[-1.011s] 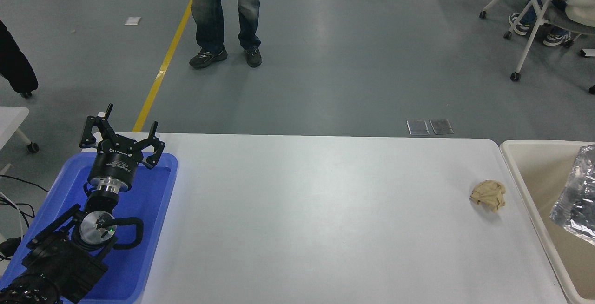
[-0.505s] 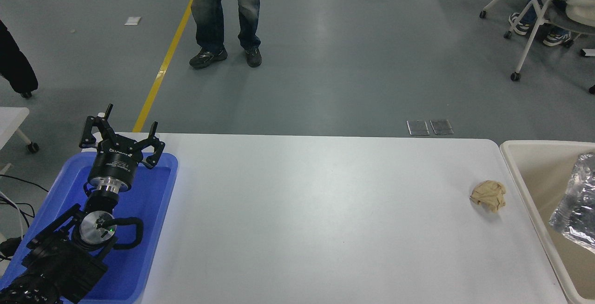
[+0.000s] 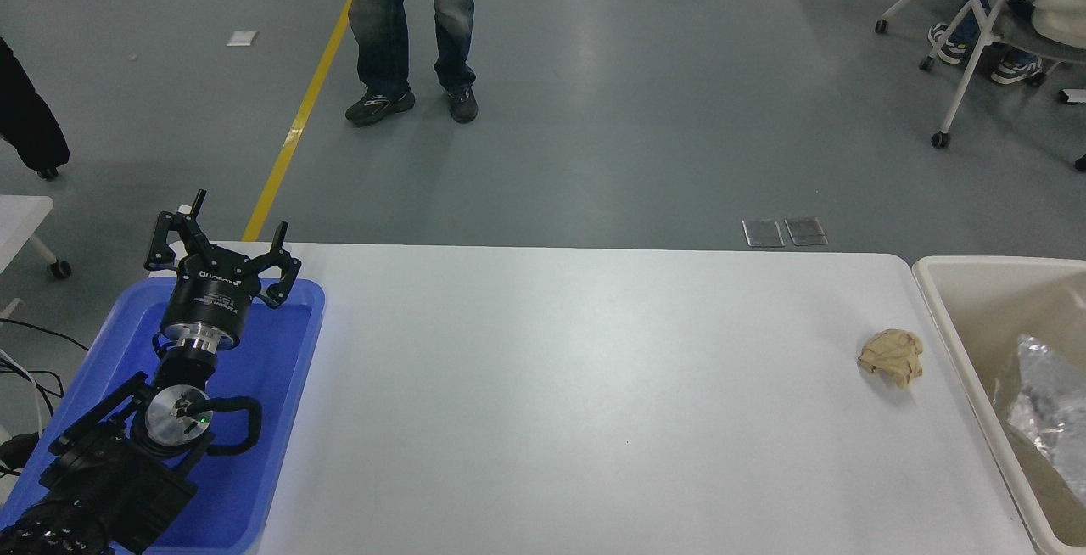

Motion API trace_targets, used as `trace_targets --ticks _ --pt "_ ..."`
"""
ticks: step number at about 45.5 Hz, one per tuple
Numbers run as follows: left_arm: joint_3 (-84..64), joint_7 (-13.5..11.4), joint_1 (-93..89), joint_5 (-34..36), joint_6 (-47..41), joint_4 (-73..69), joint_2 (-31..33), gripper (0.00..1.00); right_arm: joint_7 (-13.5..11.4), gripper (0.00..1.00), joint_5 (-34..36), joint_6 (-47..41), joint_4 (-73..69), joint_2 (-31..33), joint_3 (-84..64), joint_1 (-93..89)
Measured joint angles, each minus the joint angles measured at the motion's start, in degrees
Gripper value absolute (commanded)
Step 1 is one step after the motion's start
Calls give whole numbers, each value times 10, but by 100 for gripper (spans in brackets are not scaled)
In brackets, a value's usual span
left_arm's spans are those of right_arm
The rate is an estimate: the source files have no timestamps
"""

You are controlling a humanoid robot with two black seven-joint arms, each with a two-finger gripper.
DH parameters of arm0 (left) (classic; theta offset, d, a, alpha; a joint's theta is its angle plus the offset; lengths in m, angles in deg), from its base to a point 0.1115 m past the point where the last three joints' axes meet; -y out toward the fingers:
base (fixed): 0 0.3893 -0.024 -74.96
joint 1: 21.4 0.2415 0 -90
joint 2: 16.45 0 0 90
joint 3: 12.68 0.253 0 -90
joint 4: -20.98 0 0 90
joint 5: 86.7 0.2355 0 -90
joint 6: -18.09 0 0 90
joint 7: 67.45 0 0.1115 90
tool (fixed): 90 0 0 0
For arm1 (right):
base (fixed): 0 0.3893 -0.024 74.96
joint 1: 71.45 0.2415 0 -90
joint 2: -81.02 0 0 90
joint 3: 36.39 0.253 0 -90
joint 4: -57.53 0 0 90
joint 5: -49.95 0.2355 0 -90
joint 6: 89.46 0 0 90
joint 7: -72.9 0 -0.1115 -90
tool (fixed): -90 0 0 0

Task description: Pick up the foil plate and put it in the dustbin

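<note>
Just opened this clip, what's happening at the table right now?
Nothing is being held in view. The shiny crinkled foil plate is falling into the cream-beige plastic dustbin at the table's right end, so the drop looks nearly done. The right arm is out of view. The left gripper sits open, parked over the bright blue tray. A small crumpled tan paper wad lies on the white table, beside the bin.

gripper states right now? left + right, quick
Left gripper: open, holding nothing, parked over the blue tray.
Right gripper: not in view; the foil plate is falling into the dustbin.
</note>
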Motion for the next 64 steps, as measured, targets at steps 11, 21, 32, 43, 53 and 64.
trace_targets --ticks 11,21,32,43,53,64 --pt "0 0 0 0 0 0 0 100 0 100 0 -5 -64 1 -17 106" --pt "0 0 0 0 0 0 0 100 0 100 -1 -7 -206 0 -99 265" --pt "0 0 0 0 0 0 0 100 0 100 -1 -46 -407 -6 -197 473" --pt "0 0 0 0 0 0 0 100 0 100 -4 -164 -536 -6 -238 634" --pt "1 0 0 0 0 0 0 100 0 100 -5 -277 -648 -4 -290 768" --pt "1 0 0 0 0 0 0 100 0 100 -6 -369 -738 10 -325 856"
